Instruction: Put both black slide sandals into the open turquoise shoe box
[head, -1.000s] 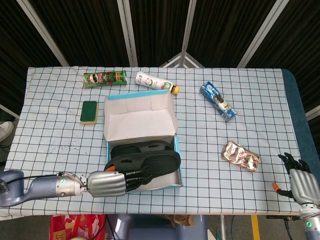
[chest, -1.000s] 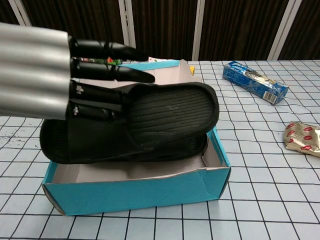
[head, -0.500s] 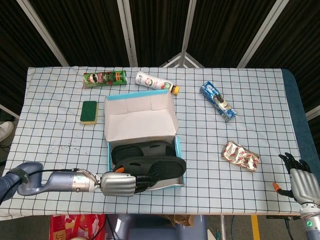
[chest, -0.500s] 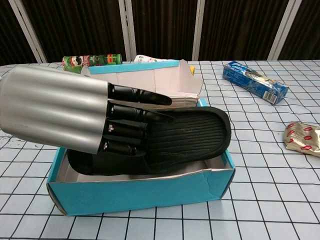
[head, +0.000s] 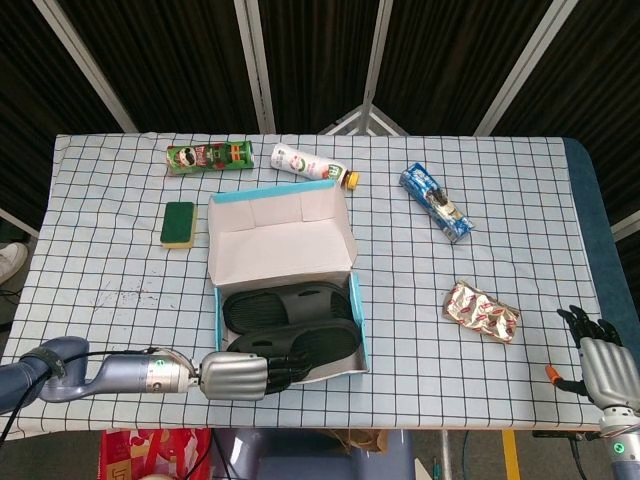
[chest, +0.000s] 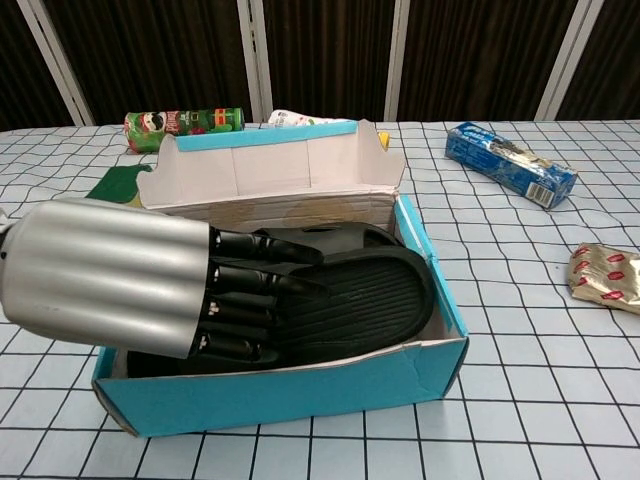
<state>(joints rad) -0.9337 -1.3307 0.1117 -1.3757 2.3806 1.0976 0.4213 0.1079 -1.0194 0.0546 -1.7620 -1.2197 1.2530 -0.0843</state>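
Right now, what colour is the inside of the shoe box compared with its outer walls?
The shoe box is plain whitish inside, turquoise outside; clearest in the chest view.

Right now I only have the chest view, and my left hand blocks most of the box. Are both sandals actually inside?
Observer: Yes. From the head view, the far sandal lies flat in the shoe box, side by side with the near sandal.
Operator: Does the near one hang over the rim?
Observer: Not where I can see it. From above, the left hand covers its left end, fingers lying over it. I cannot tell whether they grip it.
Operator: And my right hand?
Observer: The right hand is over the table's near right corner, fingers apart, holding nothing.
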